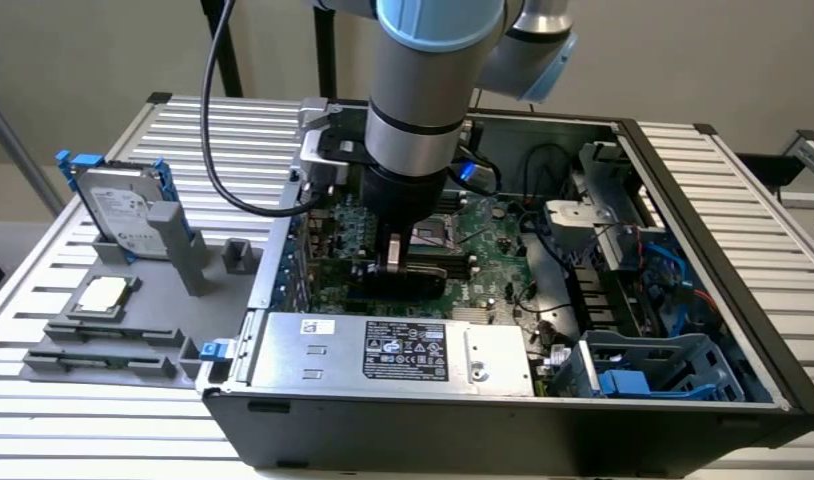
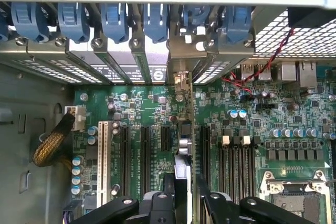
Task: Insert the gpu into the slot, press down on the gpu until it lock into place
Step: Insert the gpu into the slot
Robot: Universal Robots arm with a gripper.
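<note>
Item: gpu (image 2: pixel 181 169), a thin black card, upright on edge over the motherboard (image 2: pixel 220 103) middle, bracket end toward the case (image 1: pixel 380 440) rear wall. Gripper (image 2: pixel 185 183) pinched its top edge. We judged it light, stiff and fragile: hold by the edges. The wrist view gave its line among the connectors; the exterior view showed the gpu (image 1: pixel 396 288) broadside.

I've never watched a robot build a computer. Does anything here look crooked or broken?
Nothing stands out. The gripper holds the gpu upright, edge-on over the motherboard and parallel to the black slots. No damage shows.
</note>
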